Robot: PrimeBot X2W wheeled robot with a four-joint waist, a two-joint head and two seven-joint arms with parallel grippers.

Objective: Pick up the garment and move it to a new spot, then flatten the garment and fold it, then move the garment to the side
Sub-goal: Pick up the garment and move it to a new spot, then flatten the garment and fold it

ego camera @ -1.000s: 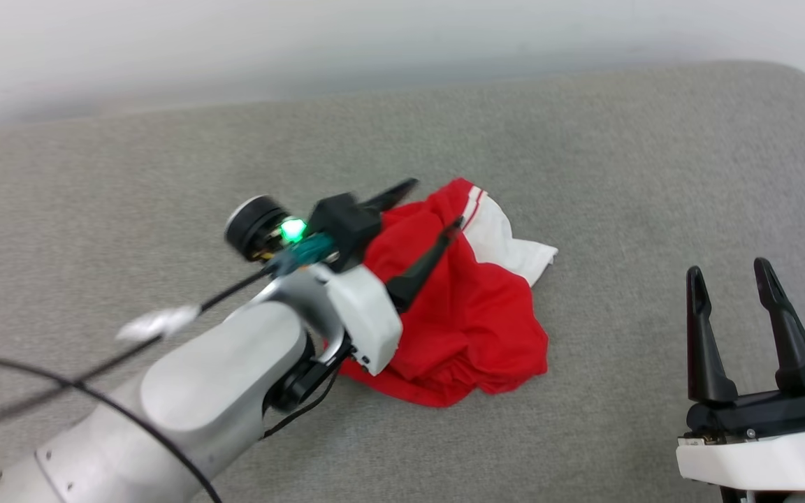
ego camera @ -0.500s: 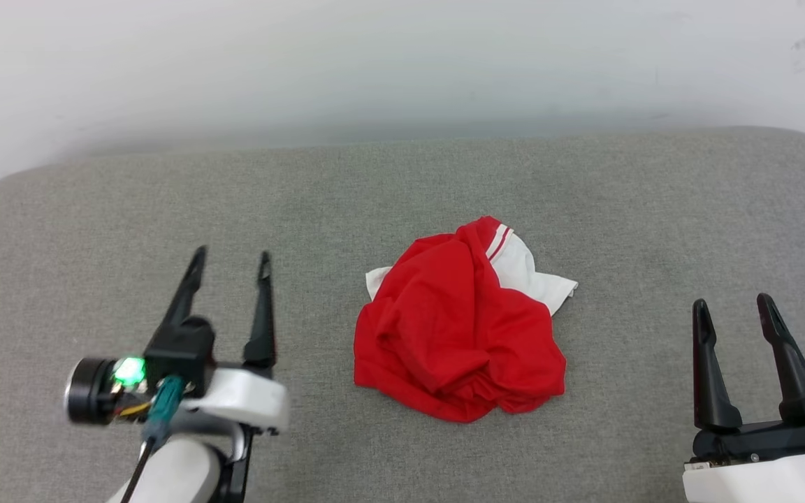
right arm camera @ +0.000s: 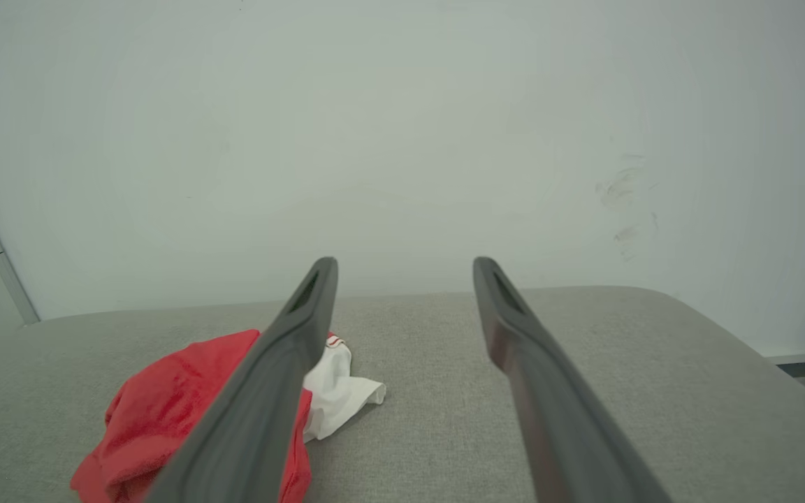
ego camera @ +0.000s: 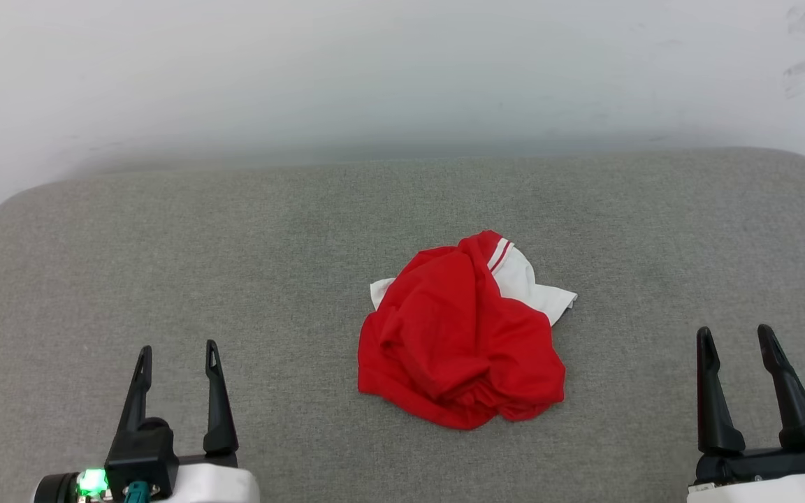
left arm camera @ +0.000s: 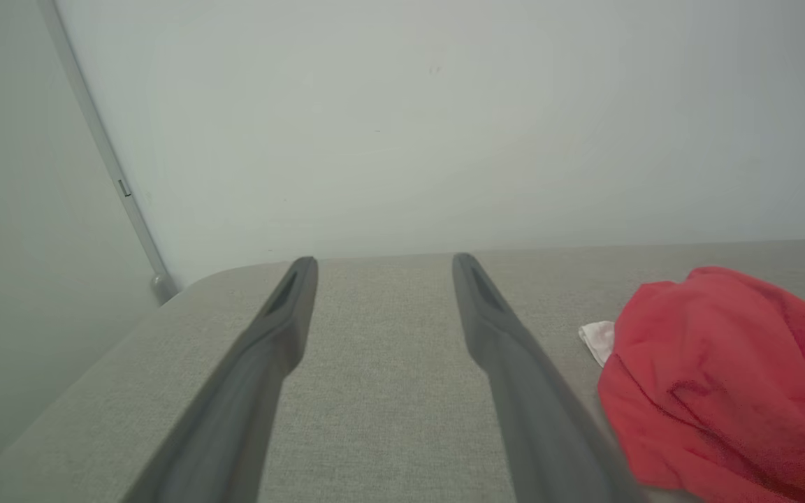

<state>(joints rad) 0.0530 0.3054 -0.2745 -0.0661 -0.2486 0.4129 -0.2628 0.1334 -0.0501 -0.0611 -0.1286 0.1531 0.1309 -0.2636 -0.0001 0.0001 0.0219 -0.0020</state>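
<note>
Looks along the right gripper (right arm camera: 404, 271), jaws spread wide and empty over a grey fabric surface (right arm camera: 584, 349). Catches the garment (right arm camera: 172, 409) crumpled at lower left, red with a white sleeve (right arm camera: 336, 388) edged in red stripes, partly hidden behind the finger (right arm camera: 263, 412) on that side. Ends at a pale wall (right arm camera: 402, 126) bearing faint scuff marks (right arm camera: 622, 195).

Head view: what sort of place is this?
Likely an indoor test room rather than a home: a bare white wall with scuffs, a plain grey fabric-covered pad with rounded corners before it, and one crumpled red-and-white garment lying on it.
</note>
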